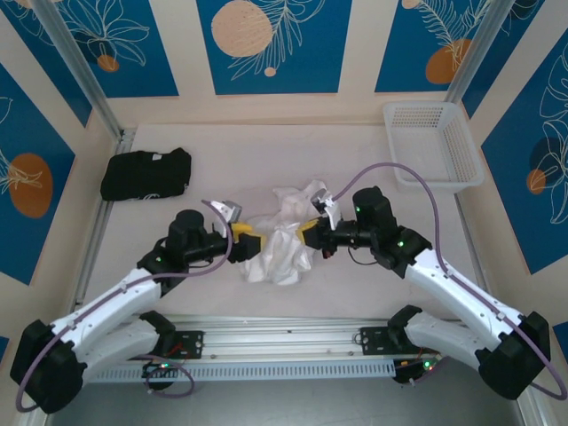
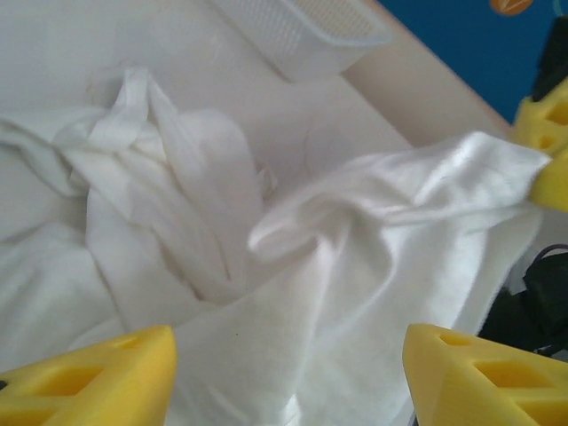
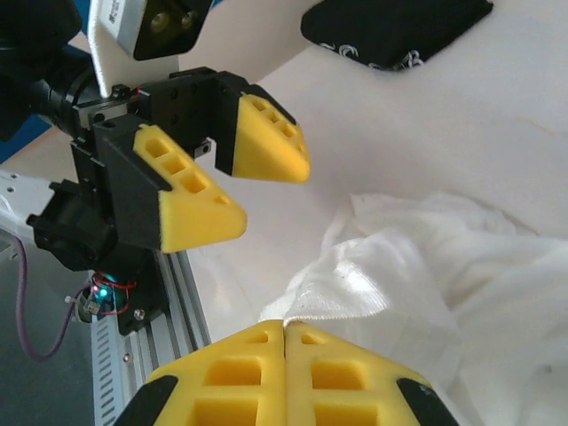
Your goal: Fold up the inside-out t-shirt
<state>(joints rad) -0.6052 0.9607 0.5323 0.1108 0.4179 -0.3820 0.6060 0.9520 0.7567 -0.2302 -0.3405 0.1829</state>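
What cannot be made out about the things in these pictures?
white t-shirt, top view: crumpled in a heap, so collar, sleeves and which side faces out cannot be told.
Fabric held in the shut right jaws, right wrist view: hidden by the jaws themselves.
black folded garment, right wrist view: cut off by the top edge; its white marking is too small to read.
white basket, left wrist view: blurred and cut off by the top edge.

The top view looks down from high behind the near edge over the whole table [image 1: 266, 151]. Both wrist views sit close, facing each other across the t-shirt [image 2: 355, 266].
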